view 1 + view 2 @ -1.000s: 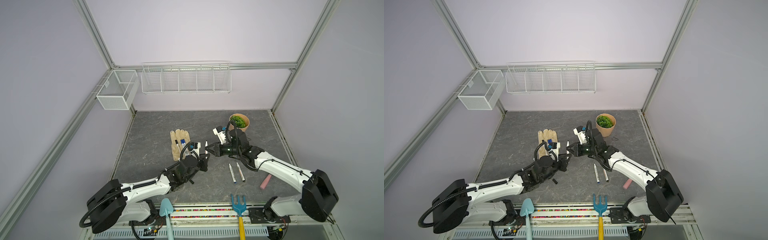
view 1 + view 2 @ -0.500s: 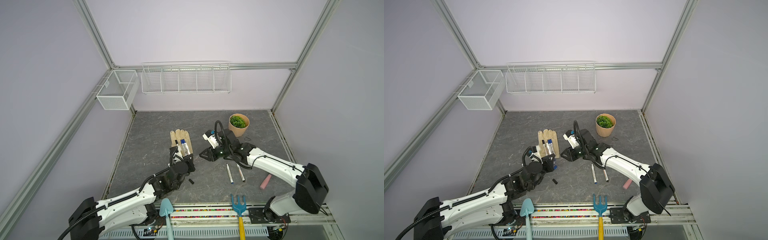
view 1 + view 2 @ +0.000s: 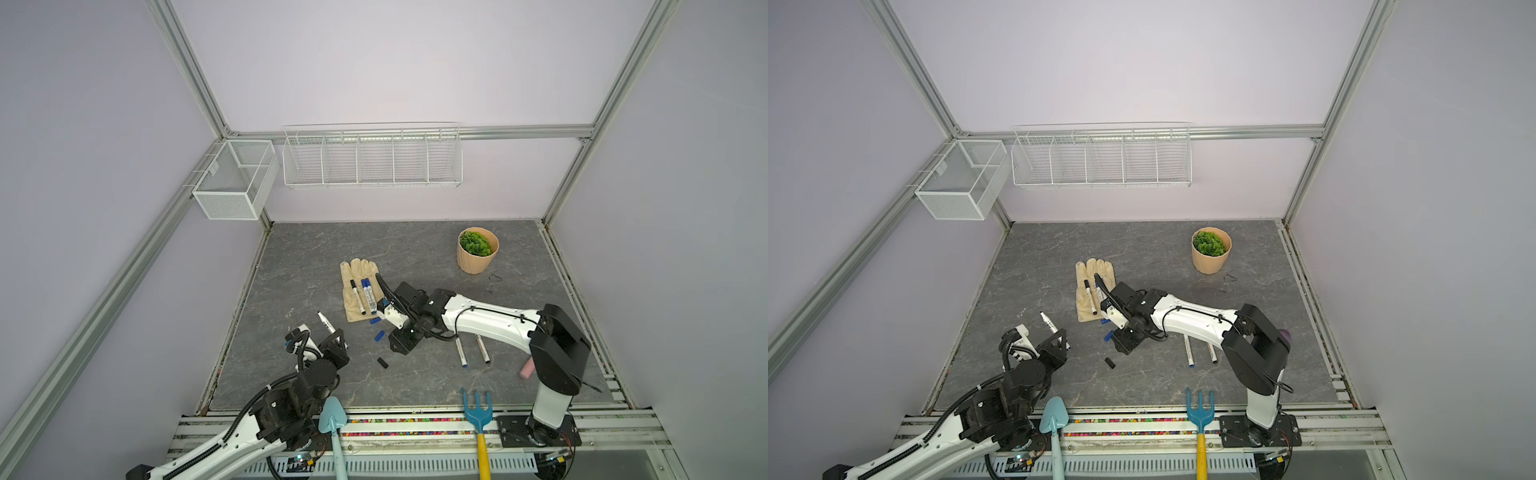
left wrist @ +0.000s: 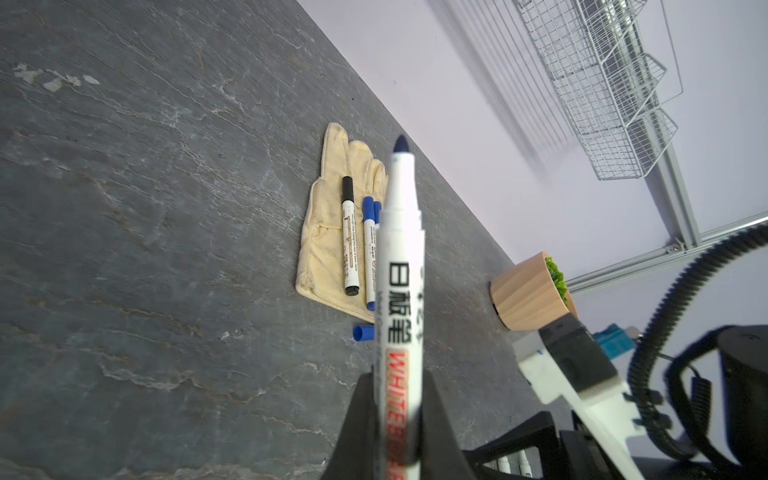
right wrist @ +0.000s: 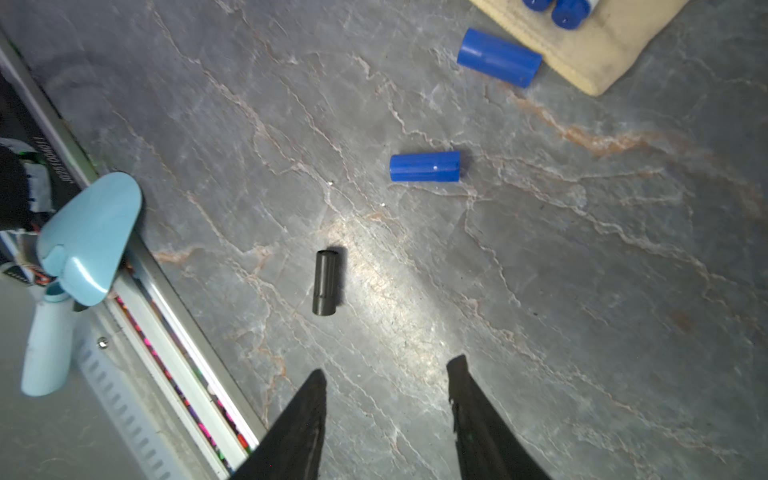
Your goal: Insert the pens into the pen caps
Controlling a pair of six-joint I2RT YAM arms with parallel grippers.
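- The grey slate table (image 3: 415, 249) fills the lower middle of both top views.
- A wire rack (image 3: 372, 166) hangs on the back wall at centre, and a mesh basket (image 3: 232, 183) hangs to its left.
- The pot (image 3: 476, 266), right of centre, holds a green plant (image 3: 475, 243).
- The glove (image 3: 347, 305), at centre, carries three capped pens (image 3: 357, 297) side by side. One has a black cap and two have blue.
- My left gripper (image 4: 397, 384), lower left, is clamped on a pen (image 4: 401, 266). It has a white barrel, black and red lettering, and a bare dark-blue tip pointing away from the jaws.
- My right gripper (image 5: 386, 370), just lower right of the glove, hangs over the table with jaws apart, holding nothing.
- Two loose pens (image 3: 460, 351) lie side by side below that arm.
- Two blue caps (image 5: 424, 166) and a black cap (image 5: 325, 282) lie on the table below the glove. One blue cap is just beside the cuff.
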